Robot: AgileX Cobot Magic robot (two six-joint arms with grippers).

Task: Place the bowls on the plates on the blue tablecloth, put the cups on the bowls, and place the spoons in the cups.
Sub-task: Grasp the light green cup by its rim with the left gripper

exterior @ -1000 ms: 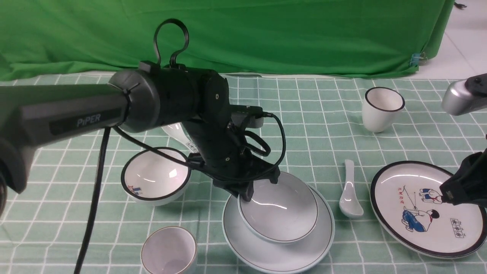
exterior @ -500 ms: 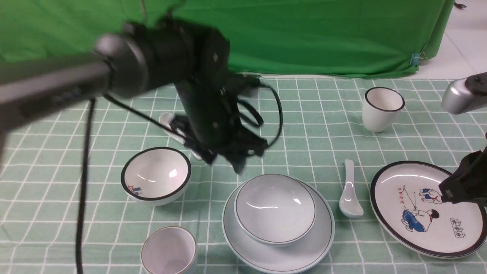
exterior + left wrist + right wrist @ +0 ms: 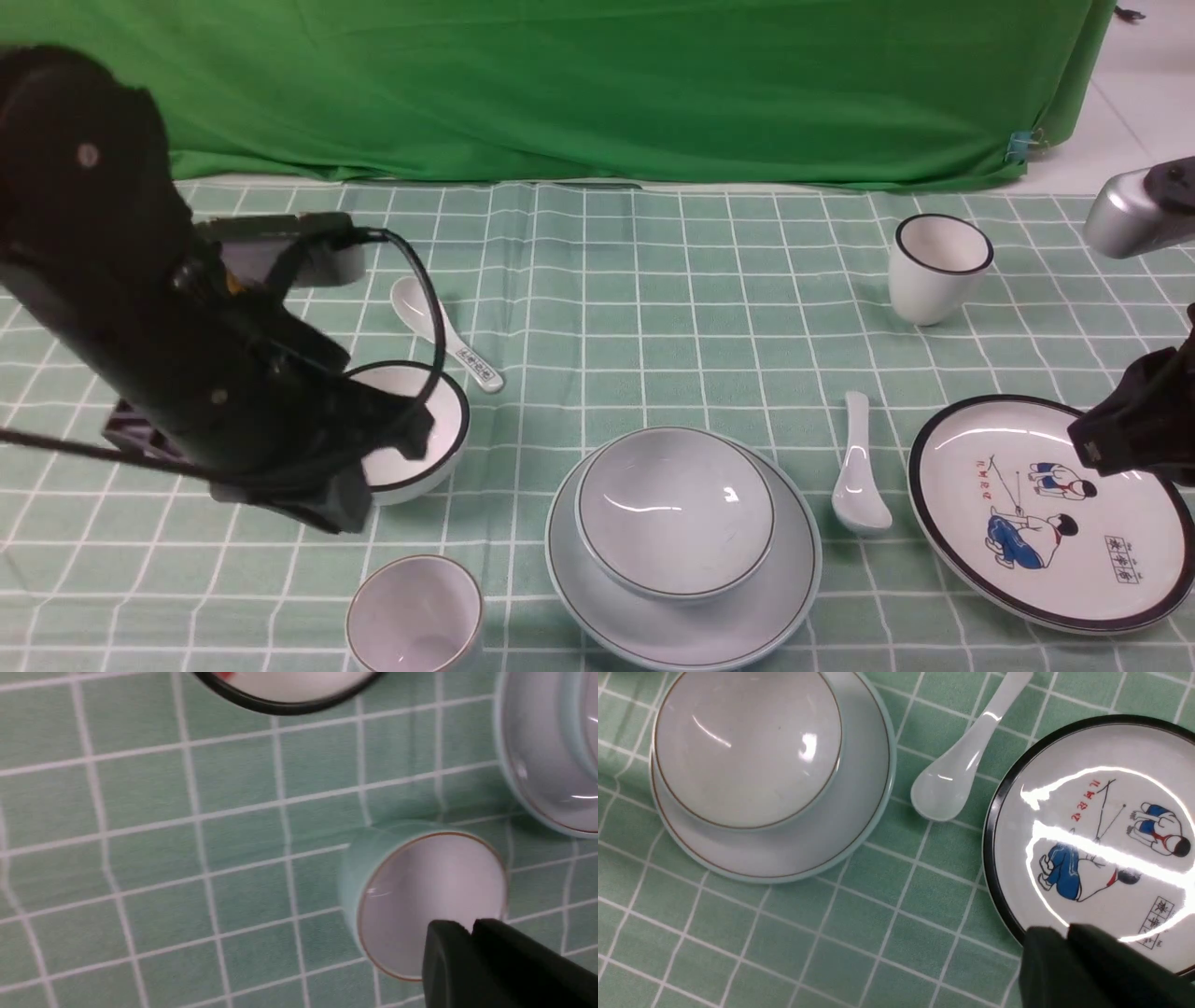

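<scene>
The pale blue bowl (image 3: 674, 509) sits in the pale blue plate (image 3: 747, 625) on the blue tablecloth (image 3: 653, 308). My left gripper (image 3: 344, 509) is shut and empty, hanging beside the black-rimmed white bowl (image 3: 425, 425) and above the brown-rimmed cup (image 3: 415, 611). In the left wrist view its tips (image 3: 469, 927) are over that cup (image 3: 420, 891). My right gripper (image 3: 1088, 448) is shut and empty over the near edge of the cartoon plate (image 3: 1046, 560). The plain spoon (image 3: 859, 471), the printed spoon (image 3: 443, 334) and the black-rimmed cup (image 3: 936, 266) rest on the cloth.
The green backdrop (image 3: 597, 84) hangs behind the table. My left arm hides part of the white bowl. The right wrist view shows the pale blue bowl (image 3: 747, 746) in its plate (image 3: 859, 812), the plain spoon (image 3: 962, 765) and the cartoon plate (image 3: 1101, 826).
My left gripper let go of the pale blue bowl, which now rests level in its plate. The arm lifted and swung left to the white bowl and brown-rimmed cup. The right arm barely moved.
</scene>
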